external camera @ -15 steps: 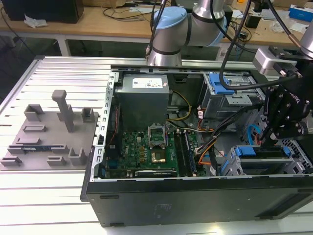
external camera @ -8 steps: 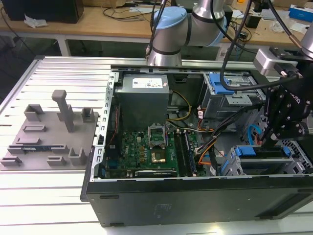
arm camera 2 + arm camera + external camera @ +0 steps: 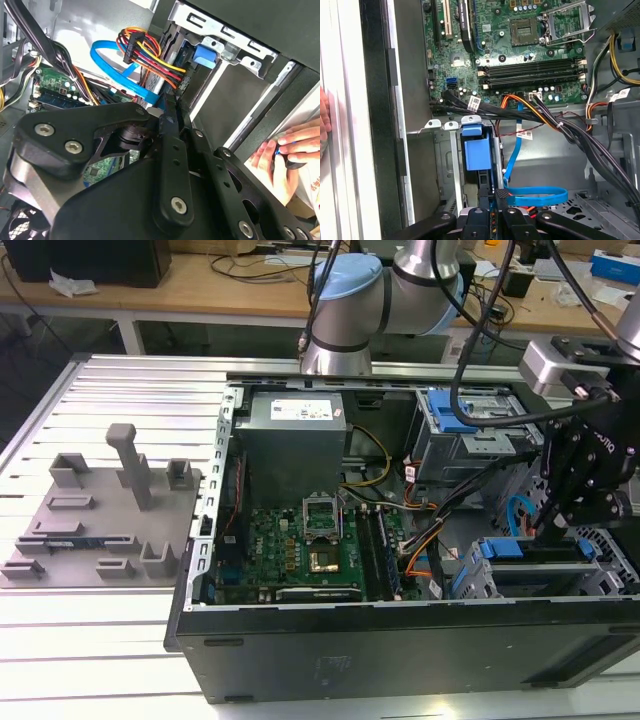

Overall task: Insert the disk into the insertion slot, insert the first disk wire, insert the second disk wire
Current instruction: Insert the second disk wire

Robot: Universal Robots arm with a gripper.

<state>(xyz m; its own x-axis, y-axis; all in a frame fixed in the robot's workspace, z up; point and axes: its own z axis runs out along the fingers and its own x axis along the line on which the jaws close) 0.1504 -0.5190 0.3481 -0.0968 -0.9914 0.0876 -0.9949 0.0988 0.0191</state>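
The gripper (image 3: 556, 530) hangs over the insertion slot (image 3: 478, 580) at the computer case's (image 3: 300, 640) front corner; the disk (image 3: 476, 155) sits inside, mostly hidden. Its fingers are nearly closed.

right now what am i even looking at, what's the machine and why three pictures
It is an open computer case on a slatted metal table, with a robot arm reaching into it. The exterior view looks from a camera off the arm. The two wrist views come from cameras on the arm, looking past its black gripper into the case.

Inside are the green circuit board, bundles of wires and a flat blue cable. The gripper hangs over the disk, blue-framed and already in the insertion slot, a grey cage. A grey fixture tray lies on the table. A person's hand rests outside the case.
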